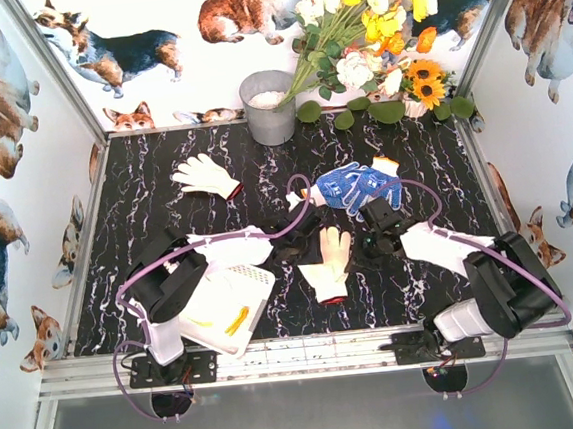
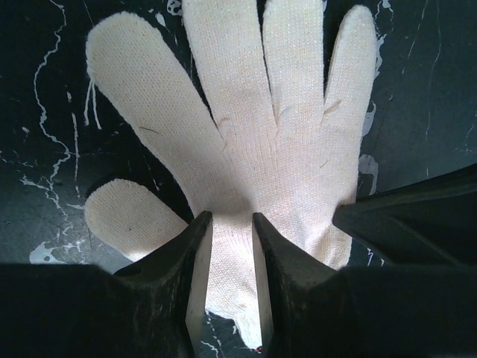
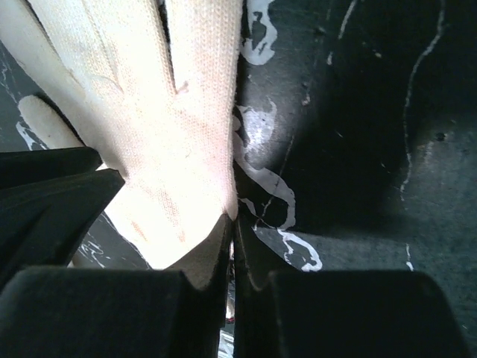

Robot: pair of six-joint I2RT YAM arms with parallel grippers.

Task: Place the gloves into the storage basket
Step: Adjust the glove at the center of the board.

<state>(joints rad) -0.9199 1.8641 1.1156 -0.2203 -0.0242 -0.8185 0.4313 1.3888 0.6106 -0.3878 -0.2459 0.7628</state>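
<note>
A cream glove [image 1: 331, 261] with a red-orange cuff lies mid-table, fingers pointing away. My left gripper [image 1: 307, 245] stands over its palm; in the left wrist view [image 2: 231, 224] the jaws are nearly closed with the glove's fabric [image 2: 283, 149] lying flat beneath them. My right gripper [image 1: 371, 237] is at the glove's right edge; in the right wrist view [image 3: 235, 220] its jaws are shut on that edge [image 3: 171, 149]. The white storage basket [image 1: 235, 289] sits at the front left and holds a small yellow-orange strip [image 1: 238, 321]. A white glove [image 1: 206, 173] and a blue dotted glove [image 1: 359, 185] lie farther back.
A grey metal bucket [image 1: 269, 106] stands at the back centre beside a bunch of flowers [image 1: 365, 27]. Purple cables loop over both arms. Corgi-print walls close in the table on three sides. The left arm overhangs part of the basket.
</note>
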